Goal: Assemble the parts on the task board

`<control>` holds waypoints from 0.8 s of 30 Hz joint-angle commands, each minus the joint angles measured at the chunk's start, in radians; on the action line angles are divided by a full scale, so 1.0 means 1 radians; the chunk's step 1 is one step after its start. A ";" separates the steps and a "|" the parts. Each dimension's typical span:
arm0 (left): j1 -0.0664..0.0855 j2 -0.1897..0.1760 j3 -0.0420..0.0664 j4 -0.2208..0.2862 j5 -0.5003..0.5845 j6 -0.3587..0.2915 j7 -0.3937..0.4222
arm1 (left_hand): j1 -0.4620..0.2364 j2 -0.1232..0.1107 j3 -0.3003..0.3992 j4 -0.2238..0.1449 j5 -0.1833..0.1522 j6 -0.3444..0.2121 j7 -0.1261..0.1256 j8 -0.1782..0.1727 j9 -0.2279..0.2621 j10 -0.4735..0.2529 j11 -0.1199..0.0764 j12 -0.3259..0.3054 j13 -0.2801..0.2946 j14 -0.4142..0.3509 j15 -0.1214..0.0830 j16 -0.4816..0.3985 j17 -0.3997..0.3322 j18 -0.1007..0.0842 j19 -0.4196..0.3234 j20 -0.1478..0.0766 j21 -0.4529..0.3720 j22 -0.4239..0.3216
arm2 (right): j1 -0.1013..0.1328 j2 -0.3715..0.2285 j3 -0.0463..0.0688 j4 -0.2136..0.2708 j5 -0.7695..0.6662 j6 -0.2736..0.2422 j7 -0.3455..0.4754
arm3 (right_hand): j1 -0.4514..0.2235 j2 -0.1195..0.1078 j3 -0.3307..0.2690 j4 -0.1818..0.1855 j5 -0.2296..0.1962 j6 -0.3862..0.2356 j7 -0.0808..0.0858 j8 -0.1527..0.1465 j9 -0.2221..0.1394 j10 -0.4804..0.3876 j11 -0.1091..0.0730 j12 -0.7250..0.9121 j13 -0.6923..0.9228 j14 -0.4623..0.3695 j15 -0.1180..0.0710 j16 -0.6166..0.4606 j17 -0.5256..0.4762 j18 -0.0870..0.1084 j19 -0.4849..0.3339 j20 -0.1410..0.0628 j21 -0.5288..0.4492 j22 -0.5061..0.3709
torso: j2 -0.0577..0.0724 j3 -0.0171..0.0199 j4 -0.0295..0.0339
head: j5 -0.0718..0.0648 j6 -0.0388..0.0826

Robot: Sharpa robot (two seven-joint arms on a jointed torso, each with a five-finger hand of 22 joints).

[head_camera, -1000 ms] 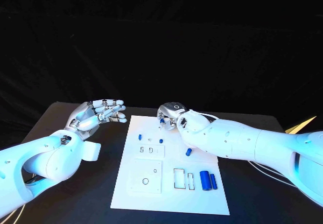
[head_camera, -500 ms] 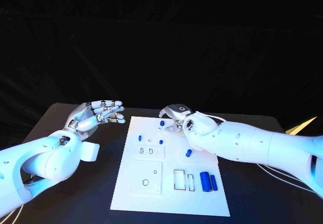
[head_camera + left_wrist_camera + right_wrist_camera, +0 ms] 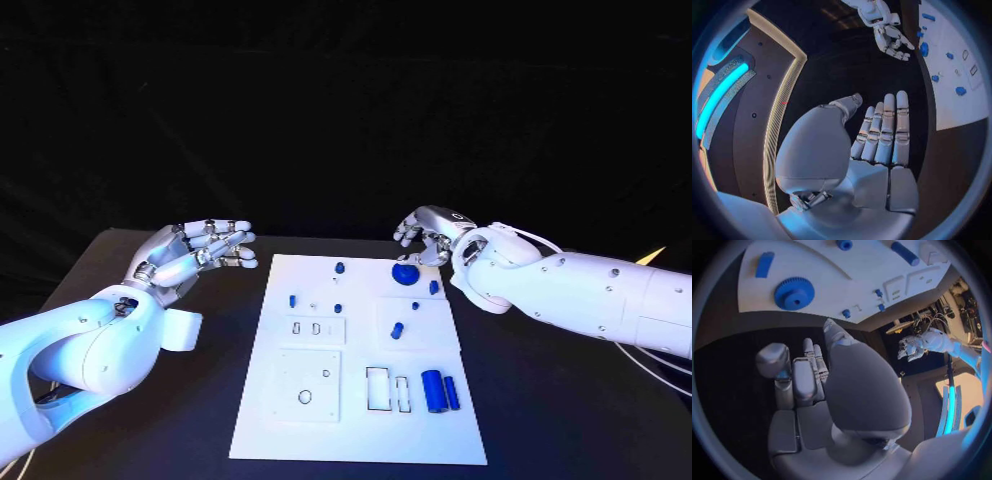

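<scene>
Leftmost, the left hand (image 3: 195,252) hovers at middle left of the frame, empty, fingers nearly straight and close side by side. Centre, the white board (image 3: 361,380) carries small blue parts, with a blue gear (image 3: 407,272) near its upper right corner. Just beyond that corner, the right hand (image 3: 430,232) hangs with fingers curled, holding nothing.
</scene>
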 commanded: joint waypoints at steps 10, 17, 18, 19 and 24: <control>0.001 0.015 0.001 -0.015 0.002 0.010 0.000 | -0.022 -0.005 -0.007 0.010 0.000 -0.012 0.018 -0.013 0.016 0.006 0.002 -0.015 0.010 -0.011 -0.002 0.016 0.016 0.008 -0.001 -0.002 0.020 0.016 | 0.008 -0.026 0.001 -0.032 0.082 0.145 -0.026 | -0.070 0.023 -0.107 0.004 -0.004 -0.098 -0.001 0.109 0.039 0.334 -0.037 1.152 1.204 0.089 -0.012 0.248 0.444 -0.086 0.117 -0.007 0.324 0.354 | 0.000 0.0025 -0.0019 | -0.011 -0.007; 0.001 0.019 0.001 -0.019 0.002 0.014 0.000 | -0.022 -0.005 -0.007 0.010 0.000 -0.012 0.018 -0.013 0.016 0.006 0.002 -0.015 0.010 -0.011 -0.002 0.016 0.017 0.008 -0.002 -0.002 0.020 0.016 | 0.001 0.008 0.000 -0.072 0.129 0.181 -0.039 | -0.082 0.028 -0.101 0.003 -0.004 -0.108 0.003 0.131 0.039 0.394 -0.030 1.250 1.318 0.103 -0.005 0.277 0.516 -0.101 0.141 0.001 0.386 0.421 | -0.001 0.0009 0.0021 | -0.014 -0.013; 0.001 0.019 0.001 -0.020 0.002 0.014 0.000 | -0.022 -0.005 -0.007 0.010 0.000 -0.012 0.018 -0.013 0.016 0.006 0.002 -0.015 0.010 -0.011 -0.002 0.016 0.017 0.008 -0.002 -0.002 0.020 0.016 | -0.001 0.011 0.000 -0.076 0.129 0.183 -0.040 | -0.082 0.029 -0.100 0.003 -0.004 -0.108 0.004 0.133 0.039 0.396 -0.030 1.253 1.321 0.104 -0.004 0.278 0.519 -0.101 0.142 0.002 0.389 0.424 | -0.001 0.0008 0.0031 | -0.015 -0.014; 0.001 0.020 0.001 -0.020 0.002 0.014 0.000 | -0.022 -0.005 -0.007 0.010 0.000 -0.012 0.018 -0.013 0.016 0.006 0.002 -0.015 0.010 -0.011 -0.002 0.016 0.017 0.008 -0.002 -0.002 0.020 0.016 | -0.003 0.015 0.000 -0.080 0.127 0.184 -0.040 | -0.081 0.030 -0.099 0.003 -0.004 -0.108 0.004 0.134 0.039 0.397 -0.030 1.254 1.323 0.104 -0.004 0.278 0.520 -0.102 0.143 0.002 0.392 0.427 | -0.002 -0.0002 0.0036 | -0.018 -0.016; 0.001 0.020 0.000 -0.022 0.002 0.015 -0.001 | -0.022 -0.005 -0.007 0.010 0.000 -0.012 0.018 -0.013 0.016 0.006 0.002 -0.015 0.010 -0.011 -0.002 0.016 0.017 0.008 -0.002 -0.002 0.020 0.016 | -0.010 0.030 0.000 -0.096 0.123 0.186 -0.043 | -0.080 0.034 -0.096 0.002 -0.004 -0.107 0.004 0.136 0.039 0.398 -0.029 1.257 1.326 0.105 -0.004 0.280 0.524 -0.103 0.144 0.003 0.396 0.432 | -0.002 -0.0007 0.0024 | -0.018 -0.021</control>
